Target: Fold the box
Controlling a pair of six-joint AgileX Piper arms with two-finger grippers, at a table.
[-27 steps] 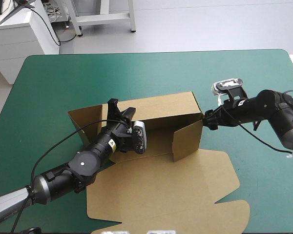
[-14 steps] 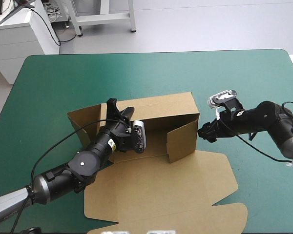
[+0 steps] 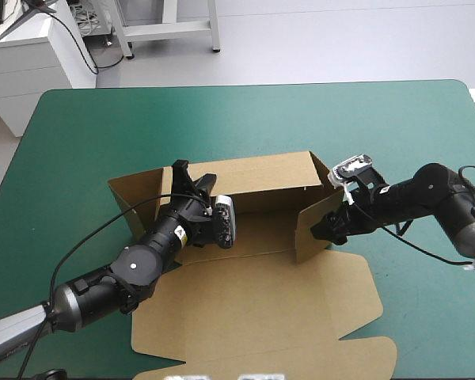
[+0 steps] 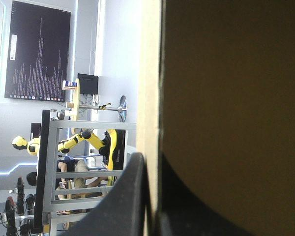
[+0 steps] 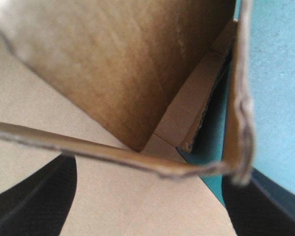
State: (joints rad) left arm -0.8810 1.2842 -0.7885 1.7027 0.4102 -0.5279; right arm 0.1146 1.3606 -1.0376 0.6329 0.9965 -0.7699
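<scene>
Right gripper (image 3: pixel 320 229), jaws apart, now at box (image 3: pixel 261 178) flap's outer face.

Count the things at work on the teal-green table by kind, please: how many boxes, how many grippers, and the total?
Boxes: 1, the brown box
Grippers: 2, the left gripper and the right gripper, both black
Total: 3

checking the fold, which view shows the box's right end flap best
The high view: the right end flap stands raised on the box, the right end effector at it. The right wrist view shows just its edge, close up, at the open fingers. The left wrist view shows another wall, not this flap.
</scene>
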